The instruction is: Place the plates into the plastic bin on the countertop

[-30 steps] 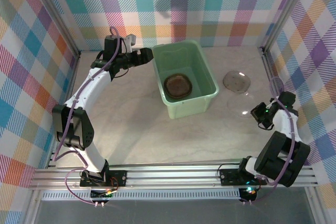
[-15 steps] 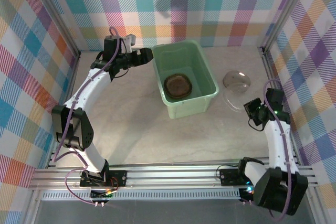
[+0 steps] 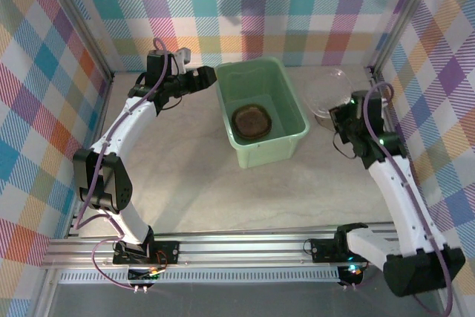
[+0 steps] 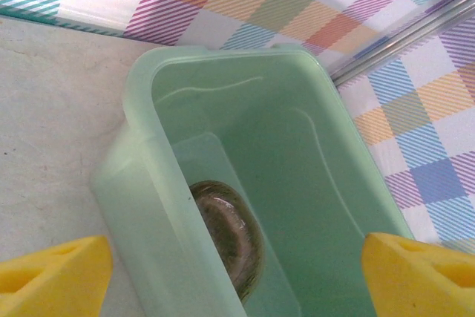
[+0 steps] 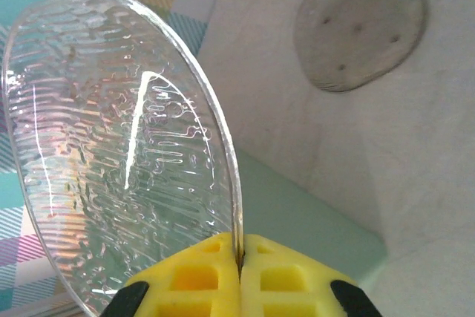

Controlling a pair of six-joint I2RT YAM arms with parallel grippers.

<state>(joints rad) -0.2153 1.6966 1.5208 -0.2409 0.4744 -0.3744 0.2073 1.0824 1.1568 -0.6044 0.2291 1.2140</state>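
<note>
**One plate pinched, a stack in the bin**

Nearest, at right: right gripper (image 5: 239, 257) pressed together on the rim of a ribbed translucent plate (image 5: 119, 146), held edge-on and tilted, clear of the countertop (image 5: 415, 146); lower edge cropped. Flat on the countertop, a second plate (image 5: 361, 24), near the plastic bin (image 3: 260, 154). Inside the bin, a brownish stack of plates (image 3: 252, 120); count impossible to tell. Farthest, left gripper (image 3: 208, 77) spread wide, empty, just beside the bin's far left corner; contact unclear, yellow fingers (image 4: 52, 272) cropped in the left wrist view.
</note>
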